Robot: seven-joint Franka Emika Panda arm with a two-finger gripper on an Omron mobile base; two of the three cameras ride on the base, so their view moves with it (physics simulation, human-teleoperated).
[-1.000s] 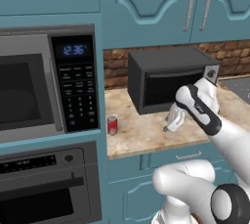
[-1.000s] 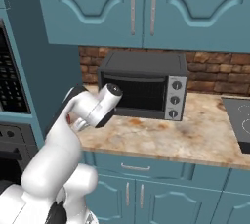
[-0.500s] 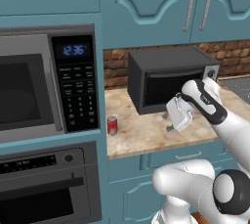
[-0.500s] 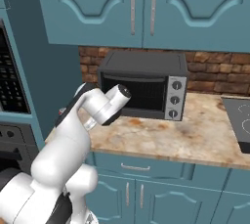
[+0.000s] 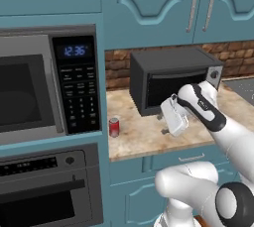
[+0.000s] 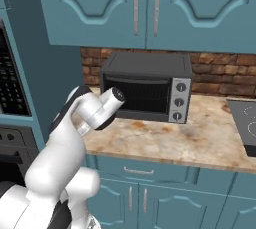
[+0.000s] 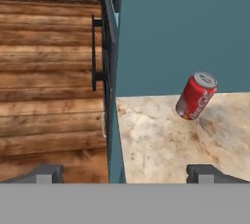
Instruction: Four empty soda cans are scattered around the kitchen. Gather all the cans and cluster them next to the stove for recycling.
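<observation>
Over at the left end of the surface, the gripper has swung round toward 9 o'clock, jaws wide and empty, so the red soda can by the wall oven looks like the next pickup.

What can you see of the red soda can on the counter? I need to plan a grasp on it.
The red soda can is a small cylinder with a red body bearing white markings and a silver top, metal by the look of it. It stands upright on the beige stone-look counter, near the front edge, close beside the teal panel of the wall-oven column and left of the black toaster oven. Nothing but the counter touches it. The open gripper hangs apart from it, to the can's right, aimed its way.
</observation>
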